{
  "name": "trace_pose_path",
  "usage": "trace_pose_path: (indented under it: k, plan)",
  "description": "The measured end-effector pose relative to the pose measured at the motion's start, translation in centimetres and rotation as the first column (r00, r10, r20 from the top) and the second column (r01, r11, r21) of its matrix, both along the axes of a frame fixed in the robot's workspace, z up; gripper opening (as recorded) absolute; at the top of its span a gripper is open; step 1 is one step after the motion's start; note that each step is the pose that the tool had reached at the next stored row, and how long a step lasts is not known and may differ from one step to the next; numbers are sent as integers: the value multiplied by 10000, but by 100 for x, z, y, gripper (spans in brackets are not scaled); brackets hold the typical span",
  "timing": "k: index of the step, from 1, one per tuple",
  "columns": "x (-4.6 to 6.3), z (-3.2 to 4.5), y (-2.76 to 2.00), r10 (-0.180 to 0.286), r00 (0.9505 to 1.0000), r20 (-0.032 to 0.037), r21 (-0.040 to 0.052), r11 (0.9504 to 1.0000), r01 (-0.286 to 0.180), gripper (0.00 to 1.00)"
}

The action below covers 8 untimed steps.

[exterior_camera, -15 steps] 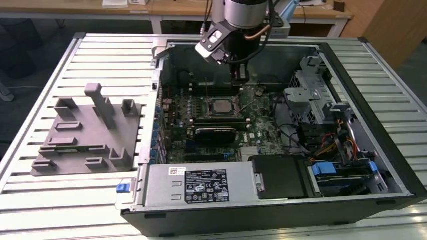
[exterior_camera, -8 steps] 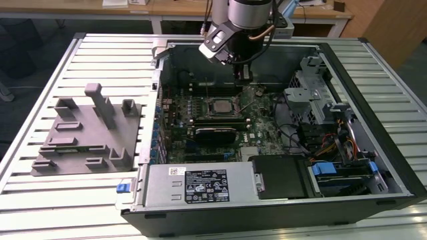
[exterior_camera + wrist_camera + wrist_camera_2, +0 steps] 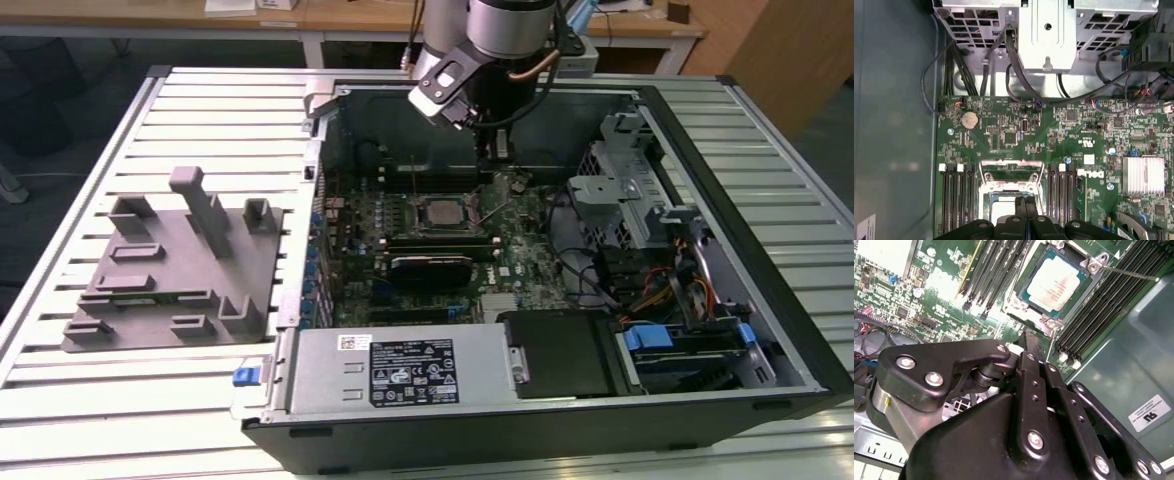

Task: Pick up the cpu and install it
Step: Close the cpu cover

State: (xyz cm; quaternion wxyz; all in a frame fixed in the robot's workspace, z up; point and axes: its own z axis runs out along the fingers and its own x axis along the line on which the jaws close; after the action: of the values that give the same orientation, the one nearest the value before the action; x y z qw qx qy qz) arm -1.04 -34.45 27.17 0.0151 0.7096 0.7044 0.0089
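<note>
The cpu lies flat in the dark socket frame on the motherboard inside the open computer case. Its pale silver top is bare in the second wrist view. In the first wrist view the cpu is partly hidden behind my black fingers. My gripper hangs above the board, just to the far side of the socket and apart from the chip. Both wrist views show the fingers pressed together with nothing between them; the tips end short of the socket's edge.
A grey moulded plastic tray with upright posts stands on the slatted table at the exterior view's left. Memory slots flank the socket, and a thin metal lever juts beside it. Cables, a drive cage and the power supply crowd the case.
</note>
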Motion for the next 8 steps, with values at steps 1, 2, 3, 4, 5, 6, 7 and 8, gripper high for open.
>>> trace_pose_path:
  k: [1, 2, 3, 4, 5, 6, 7, 8]
  plan:
    - [5, 0, 0, 0, 10000, 0, 0, 10000, 0, 11]
    - [11, 0, 0, 0, 10000, 0, 0, 10000, 0, 11]
    - [20, 0, 0, 0, 10000, 0, 0, 10000, 0, 11]
    - [34, -1, 0, 0, 10000, 0, 0, 10000, 0, 11]
    - [50, -1, 0, 0, 10000, 0, 1, 10000, 0, 11]
    - [66, -1, 0, 0, 10000, 0, 1, 10000, 0, 11]
    - [77, -2, 0, 1, 10000, 0, 0, 10000, -1, 11]
    - [87, -4, 0, 14, 10000, 0, -1, 10000, -14, 11]
